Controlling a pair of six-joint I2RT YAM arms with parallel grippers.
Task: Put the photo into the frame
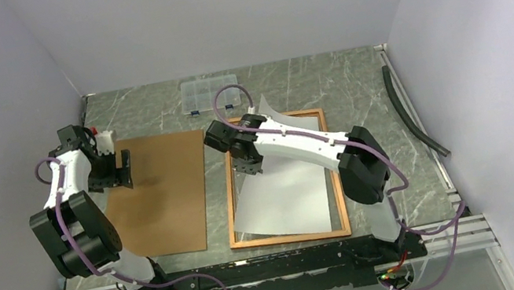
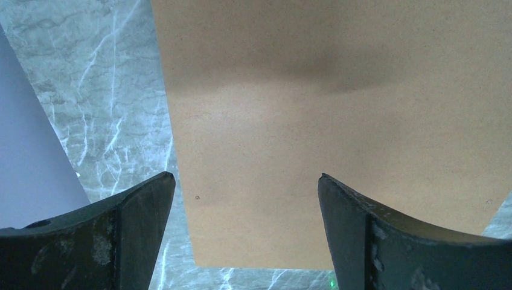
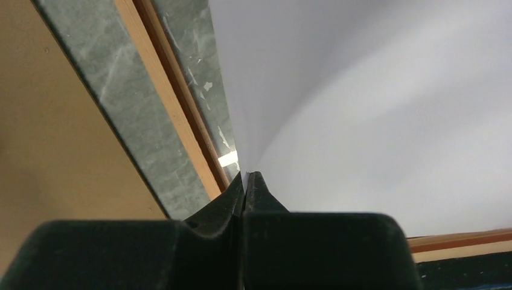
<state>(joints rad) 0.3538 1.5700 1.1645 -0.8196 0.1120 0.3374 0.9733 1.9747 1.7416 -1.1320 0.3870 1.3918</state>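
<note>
The frame (image 1: 335, 179) lies flat on the table right of centre, its wood-coloured border showing. The photo (image 1: 287, 195) rests in it white side up and skewed, with its far corner poking over the frame's far edge. My right gripper (image 1: 248, 169) is shut on the photo's left edge. In the right wrist view its jaws (image 3: 246, 176) pinch the white sheet (image 3: 374, 121) just beside the frame's left rail (image 3: 175, 115). My left gripper (image 1: 124, 168) hangs open over the far left of the brown backing board (image 1: 164, 201), with nothing between its fingers (image 2: 246, 181).
The backing board (image 2: 338, 109) lies flat left of the frame, a strip of marble table between them. A small clear plastic compartment box (image 1: 208, 95) sits at the back. A black hose (image 1: 412, 114) runs along the right wall.
</note>
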